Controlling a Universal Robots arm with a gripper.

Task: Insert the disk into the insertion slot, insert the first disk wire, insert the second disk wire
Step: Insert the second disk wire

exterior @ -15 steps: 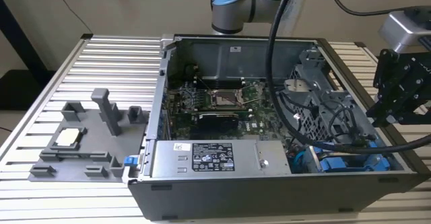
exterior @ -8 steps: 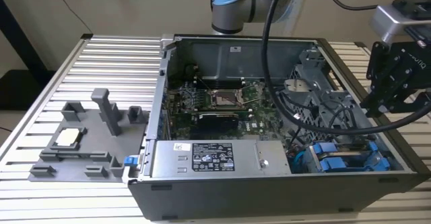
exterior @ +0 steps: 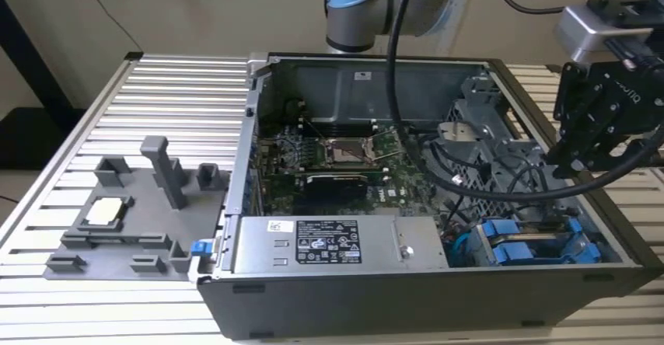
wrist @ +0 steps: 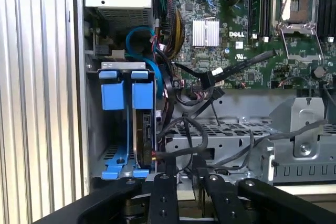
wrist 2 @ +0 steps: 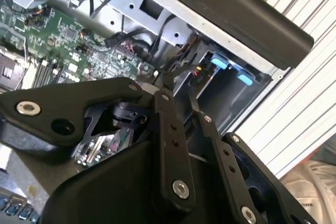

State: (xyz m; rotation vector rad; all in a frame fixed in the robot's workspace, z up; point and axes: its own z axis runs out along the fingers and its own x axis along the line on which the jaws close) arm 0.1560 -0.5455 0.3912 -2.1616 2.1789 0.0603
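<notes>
Disk point(wrist: 143, 135) point(exterior: 515, 253) point(wrist 2: 219, 63): on edge in its bay point(wrist: 92, 129), in the case's near corner at the exterior view's right
Tabs point(wrist: 112, 95): two blue ones side by side at the bay's mouth, facing out
Fit: bay wall tight along one side of the blue frame, no slack to see
Wire point(wrist: 178, 152): grey, orange tip meeting the disk's edge; plugged or only touching, can't tell
Cables point(wrist: 173, 85): dark loops just beside the disk, crowding that side
Cage point(wrist: 226, 129): perforated metal next to the disk, cables draped across it
Claw point(exterior: 592, 155) point(wrist: 184, 163) point(wrist 2: 178, 85): hovering over the case point(exterior: 415, 298) wall at the exterior view's right, apart from the disk; open only narrowly
Room: open air above the rim, cramped inside
Board point(exterior: 343, 166): green, mid-case, partly behind the claw in the second wrist view
Hidden: disk's flat faces out of sight; a black hose point(exterior: 393, 65) crosses the case in the exterior view
Table point(exterior: 155, 88): slatted, grey fixture point(exterior: 114, 228) well apart at the exterior view's left
</notes>
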